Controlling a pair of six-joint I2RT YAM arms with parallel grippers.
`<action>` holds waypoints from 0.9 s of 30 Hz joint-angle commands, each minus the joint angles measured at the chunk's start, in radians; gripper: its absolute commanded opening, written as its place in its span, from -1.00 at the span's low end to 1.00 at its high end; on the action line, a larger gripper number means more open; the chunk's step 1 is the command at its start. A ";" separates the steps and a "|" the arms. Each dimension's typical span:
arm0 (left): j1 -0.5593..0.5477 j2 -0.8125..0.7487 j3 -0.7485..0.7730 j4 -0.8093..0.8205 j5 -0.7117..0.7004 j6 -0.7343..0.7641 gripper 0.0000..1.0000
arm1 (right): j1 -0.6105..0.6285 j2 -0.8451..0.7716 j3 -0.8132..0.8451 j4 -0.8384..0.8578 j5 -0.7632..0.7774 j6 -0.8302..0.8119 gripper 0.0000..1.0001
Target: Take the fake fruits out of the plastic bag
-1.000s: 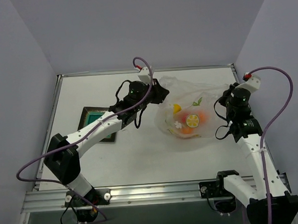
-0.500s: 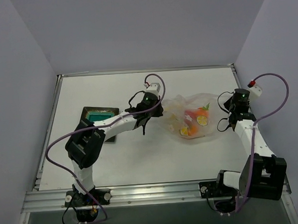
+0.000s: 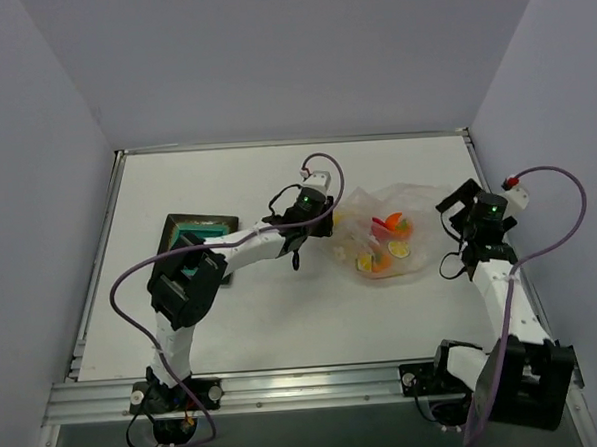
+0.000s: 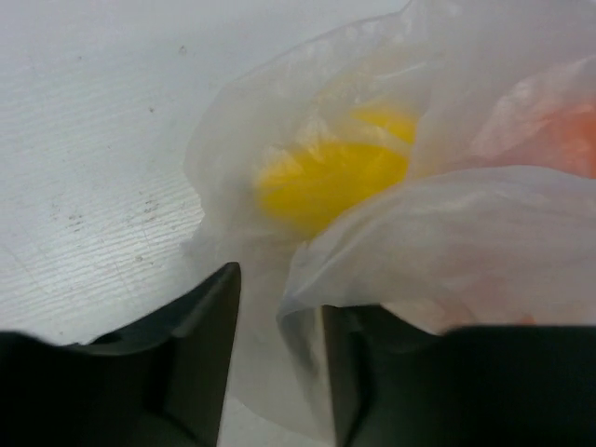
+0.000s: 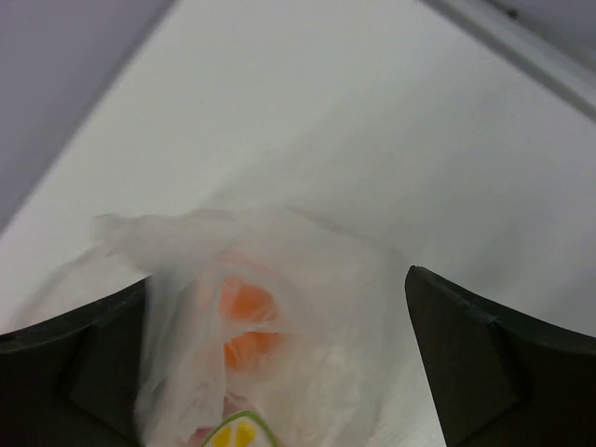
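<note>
Your left claw (image 4: 277, 298) is opening around a fold of the plastic bag (image 4: 447, 233), fake fruits (image 4: 326, 177) just ahead inside it, and with your right claw (image 5: 277, 284) gaping wide, a tug may drag everything across the counter (image 4: 93, 140).

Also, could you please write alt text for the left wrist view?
The left gripper has a loose fold of the plastic bag between its dark fingers at the bottom. Above, a yellow fruit shows through the film, an orange-red shape at right, white table at left.
</note>
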 commanded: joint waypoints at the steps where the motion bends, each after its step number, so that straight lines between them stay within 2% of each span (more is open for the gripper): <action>1: -0.019 -0.155 0.021 0.015 -0.018 0.018 -0.15 | 0.016 -0.211 0.106 -0.109 0.009 -0.043 1.00; 3: -0.023 -0.206 0.002 0.007 -0.009 0.003 0.26 | 0.022 -0.304 0.123 -0.152 -0.014 -0.049 1.00; 6: -0.034 -0.270 -0.018 -0.029 -0.019 0.002 0.55 | 0.053 -0.394 0.141 -0.205 -0.048 -0.052 1.00; 9: -0.039 -0.341 -0.032 -0.083 -0.041 0.016 0.64 | 0.110 -0.430 0.160 -0.277 -0.013 -0.075 0.98; 12: -0.048 -0.419 -0.059 -0.151 -0.077 0.033 0.67 | 0.170 -0.440 0.164 -0.279 -0.040 -0.084 0.36; 13: -0.054 -0.442 -0.065 -0.164 -0.090 0.038 0.65 | 0.185 -0.428 0.168 -0.279 -0.053 -0.089 -0.09; 16: -0.098 -0.530 -0.085 -0.247 -0.165 0.065 0.57 | 0.263 -0.373 0.198 -0.290 -0.111 -0.109 -0.50; 18: -0.152 -0.587 -0.090 -0.279 -0.214 0.084 0.53 | 0.333 -0.349 0.221 -0.297 -0.107 -0.124 -0.54; 23: -0.261 -0.651 -0.070 -0.370 -0.324 0.075 0.50 | 0.427 -0.282 0.217 -0.293 -0.027 -0.129 -0.45; 27: -0.332 -0.611 -0.020 -0.326 -0.228 0.047 0.44 | 0.453 -0.202 0.200 -0.227 -0.024 -0.115 -0.41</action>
